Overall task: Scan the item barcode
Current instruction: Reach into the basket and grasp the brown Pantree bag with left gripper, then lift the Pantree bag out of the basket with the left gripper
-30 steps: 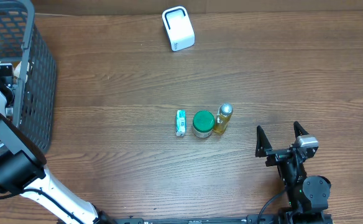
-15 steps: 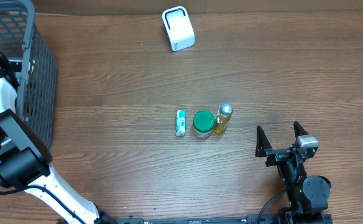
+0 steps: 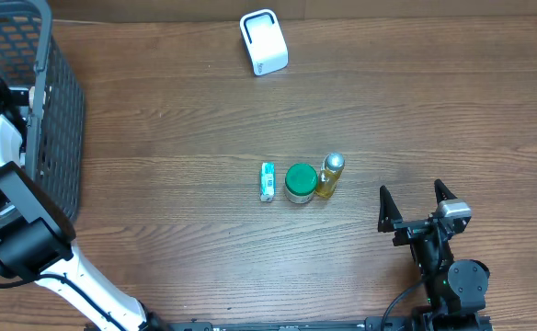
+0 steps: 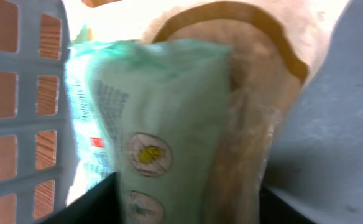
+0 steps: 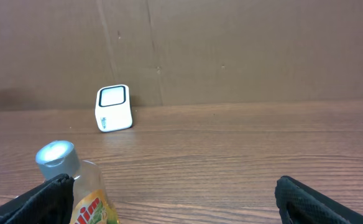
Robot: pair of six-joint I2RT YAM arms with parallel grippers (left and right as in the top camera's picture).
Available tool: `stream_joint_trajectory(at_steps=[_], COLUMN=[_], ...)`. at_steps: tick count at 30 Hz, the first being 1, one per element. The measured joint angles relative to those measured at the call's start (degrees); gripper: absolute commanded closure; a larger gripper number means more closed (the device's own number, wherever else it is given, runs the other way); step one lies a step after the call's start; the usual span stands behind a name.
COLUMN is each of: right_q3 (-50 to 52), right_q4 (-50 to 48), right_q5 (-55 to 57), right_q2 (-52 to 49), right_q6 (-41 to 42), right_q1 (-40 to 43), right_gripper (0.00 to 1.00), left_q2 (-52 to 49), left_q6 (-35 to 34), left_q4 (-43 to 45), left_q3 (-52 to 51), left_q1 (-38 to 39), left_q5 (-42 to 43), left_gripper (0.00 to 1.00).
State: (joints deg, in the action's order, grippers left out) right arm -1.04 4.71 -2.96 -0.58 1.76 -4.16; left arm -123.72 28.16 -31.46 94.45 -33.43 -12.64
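Left gripper is down in the basket, close up on the green packet (jaws apart or clamped, can't tell); right gripper sits wide open. Best to grab it mid-body, lift clear of the wall, barcode toward the scanner

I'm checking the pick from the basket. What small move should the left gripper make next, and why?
Probably close the left gripper on the green packet: it sits between the fingers inside the basket, and it needs a firm hold before being lifted toward the white scanner.
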Motion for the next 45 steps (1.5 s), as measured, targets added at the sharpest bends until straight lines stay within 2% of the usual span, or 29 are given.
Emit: stream_joint_trajectory(at_steps=[7,10,16,29,34,36,37,41,45], right_q3=[0.0,0.0,0.0,0.0,0.0,0.0,0.0,0.0,0.0], right_q4=[0.0,0.0,0.0,0.0,0.0,0.0,0.0,0.0,0.0], right_q5=[0.0,0.0,0.0,0.0,0.0,0.0,0.0,0.0,0.0], right_q2=[0.0,0.0,0.0,0.0,0.0,0.0,0.0,0.0,0.0], right_q6=[0.0,0.0,0.0,0.0,0.0,0.0,0.0,0.0,0.0], right_q1=[0.0,0.0,0.0,0.0,0.0,0.0,0.0,0.0,0.0], right_gripper=[0.0,0.0,0.0,0.0,0.0,0.0,0.0,0.0,0.0], left_q2=[-0.1,0.1,3.0,31.8,41.2,44.2,45.8,46.8,45.9], left_q6=[-1.0,-1.4,-3.8,-6.6,-10.8,-12.9,-14.7,-20.5,-26.1], left_q4=[-0.5,-0.9,-2.1,1.3,-2.3,-6.0,-10.7,-21.3,-27.4], left_q3=[0.8,1.3,1.6,4.2,4.7,5.0,5.2,5.2,4.3], left_q1=[-0.6,-0.6,-0.5,1.7,7.5,11.3,14.9,24.1,32.3], left_q5=[0.4,0.4,1.8,2.8,2.8,3.0,3.0,3.1,3.7], left_gripper=[0.66,0.75,0.83,0.82,0.82,0.82,0.82,0.83,0.84])
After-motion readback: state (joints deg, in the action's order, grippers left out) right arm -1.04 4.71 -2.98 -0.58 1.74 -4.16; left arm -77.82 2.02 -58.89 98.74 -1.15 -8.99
